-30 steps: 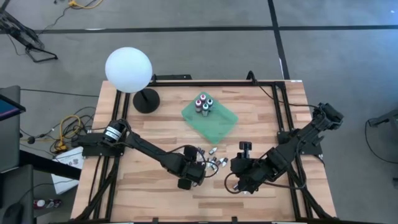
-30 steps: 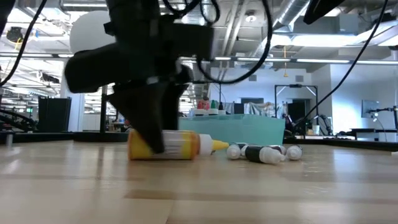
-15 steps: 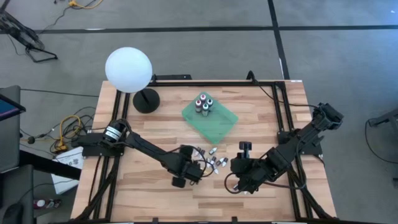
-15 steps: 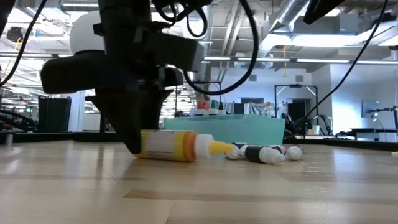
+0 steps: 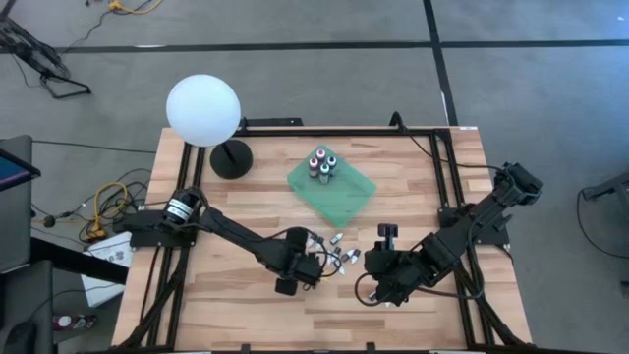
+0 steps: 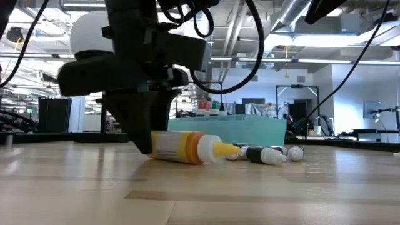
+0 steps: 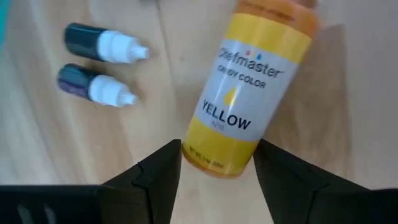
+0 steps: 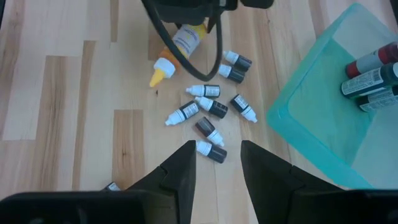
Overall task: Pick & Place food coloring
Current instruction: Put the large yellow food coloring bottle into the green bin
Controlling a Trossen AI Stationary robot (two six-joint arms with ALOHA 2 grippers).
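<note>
Left gripper sits low over the near-middle of the wooden table in the high view, at the left edge of a loose scatter of small bottles; the right gripper waits just right of that scatter, and farther back the green tray already carries a handful of upright bottles — by my count four or five. From the low view the left arm's dark fingers come down to the table top at the butt end of a yellow food coloring bottle, which lies on its side, nozzle pointing right toward a few dark bottles lying beyond it, the tray's pale wall behind them. The left wrist view settles the grip: its two fingers stand well apart on either side of the yellow bottle's base, and whether they touch its sides I cannot tell, so nothing is lifted. The right wrist view shows that arm's fingers partly apart with nothing between them, looking down on roughly eight small white-capped bottles lying on the wood, plus the yellow one, beside the tray corner. I judge the task only begun — a few bottles placed, most of the pile left to move.
</note>
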